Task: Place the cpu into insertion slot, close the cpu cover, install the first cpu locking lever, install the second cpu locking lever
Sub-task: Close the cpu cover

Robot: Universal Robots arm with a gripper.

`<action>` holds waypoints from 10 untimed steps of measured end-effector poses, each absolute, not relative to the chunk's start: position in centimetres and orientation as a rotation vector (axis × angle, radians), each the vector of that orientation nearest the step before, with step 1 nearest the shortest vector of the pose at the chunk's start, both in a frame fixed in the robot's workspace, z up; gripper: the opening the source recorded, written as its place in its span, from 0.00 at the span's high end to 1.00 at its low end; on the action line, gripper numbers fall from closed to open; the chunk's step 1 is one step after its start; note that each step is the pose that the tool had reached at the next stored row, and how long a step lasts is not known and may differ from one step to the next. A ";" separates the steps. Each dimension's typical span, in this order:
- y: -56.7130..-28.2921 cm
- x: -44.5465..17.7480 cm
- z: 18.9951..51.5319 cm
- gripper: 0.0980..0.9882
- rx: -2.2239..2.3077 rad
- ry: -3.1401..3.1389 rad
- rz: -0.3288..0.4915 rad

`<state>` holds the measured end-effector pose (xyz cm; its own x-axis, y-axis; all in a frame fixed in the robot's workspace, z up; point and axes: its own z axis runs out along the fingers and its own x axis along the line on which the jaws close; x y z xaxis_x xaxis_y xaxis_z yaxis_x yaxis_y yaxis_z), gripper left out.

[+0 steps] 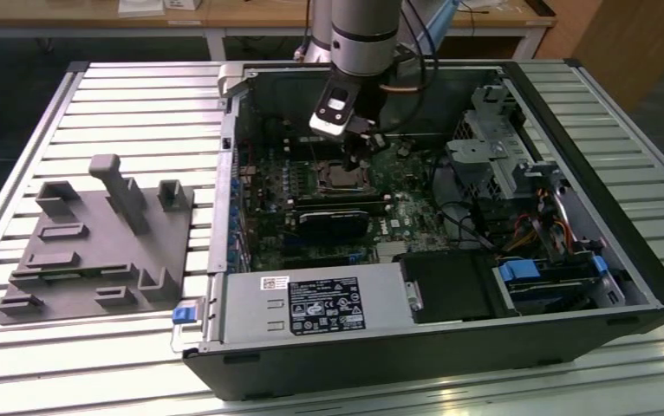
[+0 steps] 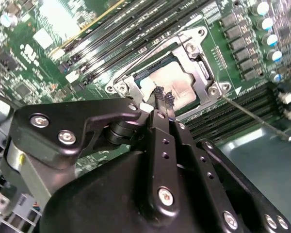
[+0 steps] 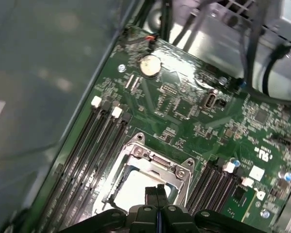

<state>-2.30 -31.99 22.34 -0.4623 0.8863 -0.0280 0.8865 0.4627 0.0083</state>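
The cpu (image 2: 177,83) lies in the insertion slot (image 1: 338,178) on the green board, its dull silver face showing in both wrist views (image 3: 136,187). The cpu cover (image 2: 200,59) lies flat around the chip as a silvery frame (image 3: 157,162). A thin wire locking lever (image 2: 254,120) juts out from one corner of the socket, angled away over the memory slots. My gripper (image 2: 163,98) hovers just above the socket's edge, shut with nothing between its fingers (image 3: 157,193). In the exterior view the gripper (image 1: 361,146) hangs inside the open computer case, just behind the socket.
Long black memory slots (image 3: 89,145) flank the socket on both sides. A black card (image 1: 335,217) sits in front of the socket. Case walls, a drive cage (image 1: 500,139) and cables (image 1: 540,225) crowd the exterior view's right. A grey fixture (image 1: 100,243) lies on the table outside.
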 end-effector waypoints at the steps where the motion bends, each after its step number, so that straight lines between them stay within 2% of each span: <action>1: -32.0 -2.3 22.3 0.99 1.591 2.676 -0.012; 10: -32.0 -2.3 22.3 0.99 1.364 2.795 -0.014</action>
<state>-2.30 -31.99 22.32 -0.6147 0.7881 -0.0323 0.7884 0.6152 0.0057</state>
